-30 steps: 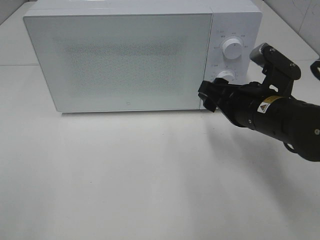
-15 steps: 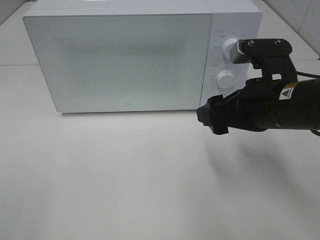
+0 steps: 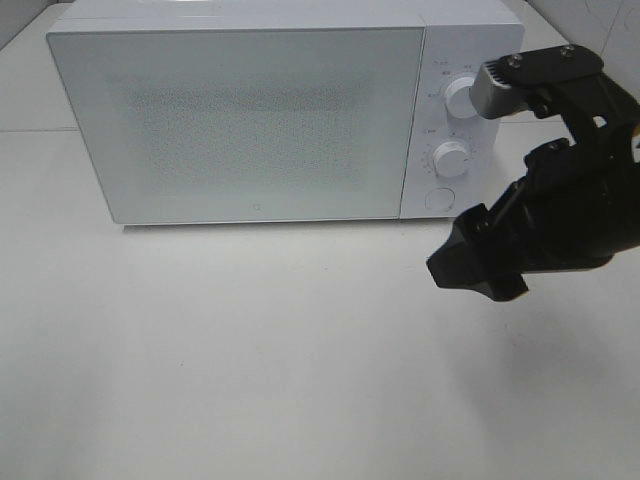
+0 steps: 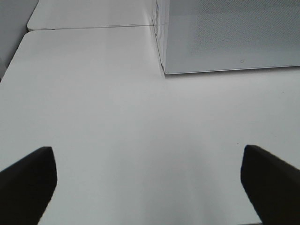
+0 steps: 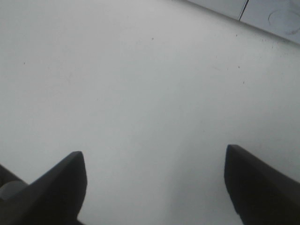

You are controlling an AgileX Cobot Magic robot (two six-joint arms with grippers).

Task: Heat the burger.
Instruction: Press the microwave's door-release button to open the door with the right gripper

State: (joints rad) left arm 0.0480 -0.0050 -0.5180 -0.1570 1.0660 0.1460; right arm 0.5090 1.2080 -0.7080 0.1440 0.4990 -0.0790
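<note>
Two grippers are in view and both are wide open with nothing in them. The left gripper [image 4: 150, 183] hangs over the bare white table [image 3: 250, 360], near the front corner of the microwave [image 3: 240, 120]. The right gripper [image 3: 470, 272] points down at the table, just in front of the microwave's right side.

I can't see the burger anywhere. The microwave door [image 3: 235, 125] is shut and I can't see through it, so the burger may be inside, but I cannot tell.

I think a burger is light and soft. It would squash easily and its layers could slide apart. A gentle hold on the sides of the bun seems best, or lifting whatever it sits on.

A second ago the right gripper was up by the lower knob [image 3: 450, 160]. It has since pulled back and dropped lower. The door looks the same.
</note>
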